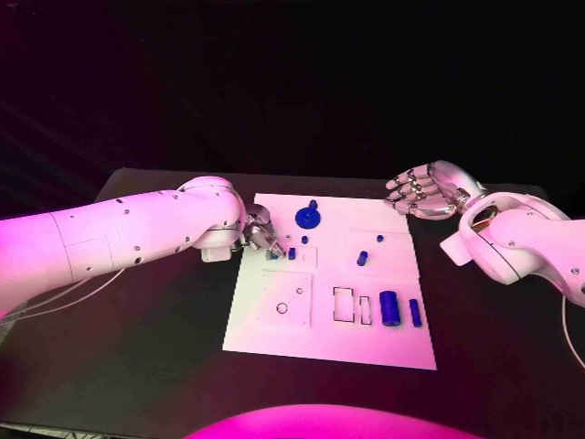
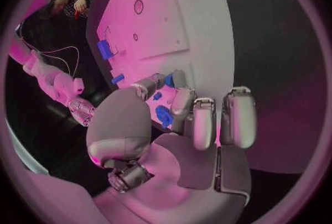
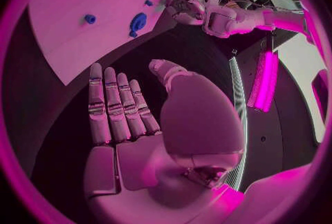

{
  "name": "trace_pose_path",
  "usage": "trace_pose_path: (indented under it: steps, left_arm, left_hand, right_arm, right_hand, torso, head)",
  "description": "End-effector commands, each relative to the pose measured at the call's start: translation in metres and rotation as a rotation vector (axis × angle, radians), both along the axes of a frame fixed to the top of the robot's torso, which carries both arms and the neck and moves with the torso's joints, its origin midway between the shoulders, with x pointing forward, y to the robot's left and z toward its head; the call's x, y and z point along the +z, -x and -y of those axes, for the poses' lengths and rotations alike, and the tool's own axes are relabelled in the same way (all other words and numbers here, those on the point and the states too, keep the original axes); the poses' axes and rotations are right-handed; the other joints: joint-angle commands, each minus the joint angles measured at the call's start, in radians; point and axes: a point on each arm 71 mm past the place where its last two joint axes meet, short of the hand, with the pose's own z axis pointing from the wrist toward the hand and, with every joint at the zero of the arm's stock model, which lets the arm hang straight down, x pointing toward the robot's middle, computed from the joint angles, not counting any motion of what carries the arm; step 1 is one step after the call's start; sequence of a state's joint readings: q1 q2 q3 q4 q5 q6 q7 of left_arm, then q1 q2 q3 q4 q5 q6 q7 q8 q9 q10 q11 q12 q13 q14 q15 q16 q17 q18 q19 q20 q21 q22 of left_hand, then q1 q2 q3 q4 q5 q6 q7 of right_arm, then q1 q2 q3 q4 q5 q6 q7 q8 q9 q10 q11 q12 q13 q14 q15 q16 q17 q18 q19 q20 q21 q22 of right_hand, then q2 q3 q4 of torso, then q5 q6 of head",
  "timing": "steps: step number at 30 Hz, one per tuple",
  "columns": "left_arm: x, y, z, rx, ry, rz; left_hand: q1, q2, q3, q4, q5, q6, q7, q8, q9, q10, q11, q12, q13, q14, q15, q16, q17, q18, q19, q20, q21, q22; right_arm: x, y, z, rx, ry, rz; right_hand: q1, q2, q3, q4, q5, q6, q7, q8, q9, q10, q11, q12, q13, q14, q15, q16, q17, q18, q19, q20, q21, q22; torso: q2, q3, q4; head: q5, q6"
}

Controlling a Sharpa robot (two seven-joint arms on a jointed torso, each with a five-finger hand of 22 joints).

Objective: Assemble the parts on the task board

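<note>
black table (image 1: pixel 161 320): left hand (image 1: pixel 260 233) on task board (image 1: pixel 325 343), fingers down

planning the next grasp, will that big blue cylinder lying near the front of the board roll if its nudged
Probably yes: the blue cylinder lies on its side on the flat task board, so a sideways nudge could roll it toward the smaller blue bar beside it. It looks rigid and smooth, so the fingers may slip on it.

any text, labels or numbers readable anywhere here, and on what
None can be read.
The task board carries only outlined shapes, black rectangles and small circles, with no lettering visible.
The blue parts, such as the cylinder, are plain.
The left hand and right hand show no legible markings.
</note>
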State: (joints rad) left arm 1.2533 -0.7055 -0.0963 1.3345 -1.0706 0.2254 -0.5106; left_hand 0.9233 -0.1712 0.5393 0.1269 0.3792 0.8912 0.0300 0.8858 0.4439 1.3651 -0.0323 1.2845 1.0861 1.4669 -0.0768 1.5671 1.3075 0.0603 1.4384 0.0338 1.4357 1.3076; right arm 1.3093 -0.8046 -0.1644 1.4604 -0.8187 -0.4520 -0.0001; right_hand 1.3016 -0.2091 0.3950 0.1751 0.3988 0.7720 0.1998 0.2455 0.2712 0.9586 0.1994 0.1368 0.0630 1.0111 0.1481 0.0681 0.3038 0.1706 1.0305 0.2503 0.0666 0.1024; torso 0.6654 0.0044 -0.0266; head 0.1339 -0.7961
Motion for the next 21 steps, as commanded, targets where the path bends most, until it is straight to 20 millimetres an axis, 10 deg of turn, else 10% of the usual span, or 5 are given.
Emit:
trace_pose_path:
  steps: [1,7,13,21]
  left_arm:
    - [-0.001,0.001,-0.001,0.000,-0.005,0.005]
    - [0.001,0.001,-0.001,0.006,0.009,0.014]
    - [0.005,0.002,-0.002,0.016,0.026,0.027]
    - [0.011,0.002,-0.006,0.037,0.056,0.043]
  left_hand:
    - [0.002,-0.006,-0.004,0.000,-0.005,0.002,0.005,-0.002,-0.001,-0.002,0.000,-0.004,0.001,0.102,-0.006,0.001,0.257,-0.004,0.002,-0.005,-0.006,0.020]
    - [0.017,-0.023,-0.057,0.034,-0.029,-0.001,0.007,-0.004,-0.009,-0.008,0.001,-0.011,-0.007,0.101,-0.005,-0.001,0.253,-0.004,0.000,-0.004,-0.008,0.018]
    - [0.052,-0.033,-0.132,0.113,-0.173,-0.004,0.010,-0.003,-0.021,-0.017,0.005,-0.021,-0.018,0.099,-0.003,-0.004,0.247,-0.002,-0.004,-0.002,-0.015,0.010]
    - [0.061,-0.032,-0.145,0.133,-0.181,-0.006,0.010,-0.002,-0.023,-0.020,0.005,-0.024,-0.022,0.099,-0.003,-0.005,0.245,-0.001,-0.005,-0.002,-0.016,0.008]
  right_arm:
    - [0.000,0.001,-0.001,0.017,0.000,0.004]
    - [0.000,0.001,-0.001,0.017,0.000,0.003]
    - [0.000,0.001,-0.001,0.017,0.000,0.003]
    - [0.000,0.000,-0.001,0.016,0.000,0.004]
  right_hand:
    - [-0.002,0.009,0.001,-0.005,0.003,0.008,0.064,-0.004,-0.001,0.007,0.001,-0.003,0.000,0.006,0.002,-0.003,-0.001,0.012,0.008,0.000,0.000,-0.001]
    - [-0.002,0.009,0.001,-0.005,0.003,0.008,0.064,-0.004,-0.001,0.007,0.001,-0.003,0.000,0.006,0.002,-0.003,-0.001,0.012,0.008,0.000,0.000,-0.001]
    - [-0.003,0.009,0.001,-0.005,0.005,0.009,0.064,-0.006,-0.003,0.009,0.002,-0.007,0.000,0.005,0.003,-0.003,-0.004,0.012,0.007,0.001,0.000,-0.003]
    - [-0.003,0.009,0.001,-0.005,0.005,0.009,0.064,-0.006,-0.003,0.009,0.002,-0.007,0.000,0.005,0.003,-0.003,-0.004,0.012,0.007,0.001,0.000,-0.003]
  torso:
    - [0.000,0.0006,-0.0002]
    - [0.000,0.0005,-0.0001]
    - [0.000,0.0005,-0.0003]
    - [0.000,0.0012,0.0006]
  head:
    - [-0.001,0.000]
    - [-0.001,0.002]
    - [-0.002,0.002]
    - [-0.003,0.005]
